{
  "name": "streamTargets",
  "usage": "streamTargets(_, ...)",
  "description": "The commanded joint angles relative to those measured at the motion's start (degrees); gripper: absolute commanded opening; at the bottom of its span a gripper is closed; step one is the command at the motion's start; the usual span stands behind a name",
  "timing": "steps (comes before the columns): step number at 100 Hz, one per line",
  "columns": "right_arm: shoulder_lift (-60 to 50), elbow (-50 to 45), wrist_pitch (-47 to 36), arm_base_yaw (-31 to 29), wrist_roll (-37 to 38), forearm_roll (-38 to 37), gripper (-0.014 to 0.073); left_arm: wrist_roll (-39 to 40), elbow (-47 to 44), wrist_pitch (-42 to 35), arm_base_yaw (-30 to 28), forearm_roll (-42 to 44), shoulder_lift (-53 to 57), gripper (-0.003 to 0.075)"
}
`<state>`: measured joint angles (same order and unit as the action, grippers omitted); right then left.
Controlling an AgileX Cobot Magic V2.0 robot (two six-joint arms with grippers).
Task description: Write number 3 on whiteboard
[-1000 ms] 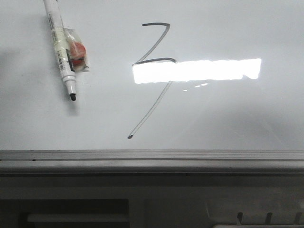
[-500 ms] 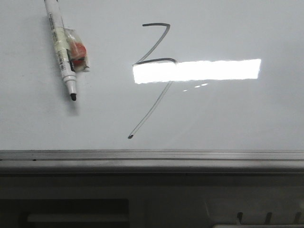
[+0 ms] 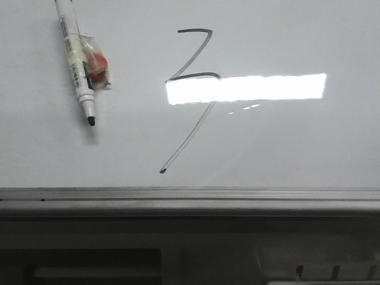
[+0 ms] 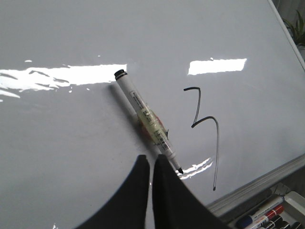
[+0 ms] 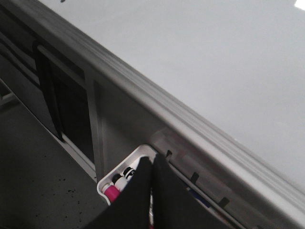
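No visible change — none anywhere.

Glossy board, brushed metal rail

The whiteboard (image 3: 297,148) looked smooth and glossy — it threw back a hard white glare. The rail (image 3: 190,196) along the whiteboard's edge was grey metal with a dull, streaked sheen. The marker (image 4: 147,121) lying on the whiteboard had a smooth white plastic barrel wrapped in a printed paper label. The left gripper's fingers (image 4: 138,191) were matt black — plastic, by the look.
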<state>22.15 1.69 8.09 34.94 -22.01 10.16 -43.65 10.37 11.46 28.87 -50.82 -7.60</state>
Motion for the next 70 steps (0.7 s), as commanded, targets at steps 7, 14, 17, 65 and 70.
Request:
streamTargets(7, 0.28, 0.88, -2.52, -0.31, 0.15, 0.37, -0.0061, -0.13, 0.53, -8.23, -0.12, 3.62, -0.54, -0.0021)
streamTargets(14, 0.28, 0.88, -2.51, -0.31, 0.15, 0.37, -0.0061, -0.13, -0.08, -13.71, -0.12, 3.61, -0.54, -0.0021)
streamTargets(17, 0.28, 0.88, -2.51, -0.31, 0.15, 0.37, -0.0061, -0.13, -0.59, -15.91, -0.23, 4.13, -0.39, -0.0021)
streamTargets(65, 0.28, 0.88, -2.51, -0.31, 0.15, 0.37, -0.0061, 26.68, -5.63, -2.97, -18.39, 44.03, 6.42, -0.0021)
streamTargets(70, 0.28, 0.88, -2.51, -0.31, 0.15, 0.37, -0.0061, 26.68, -6.1, 0.12, -20.31, 43.31, 6.68, -0.0021)
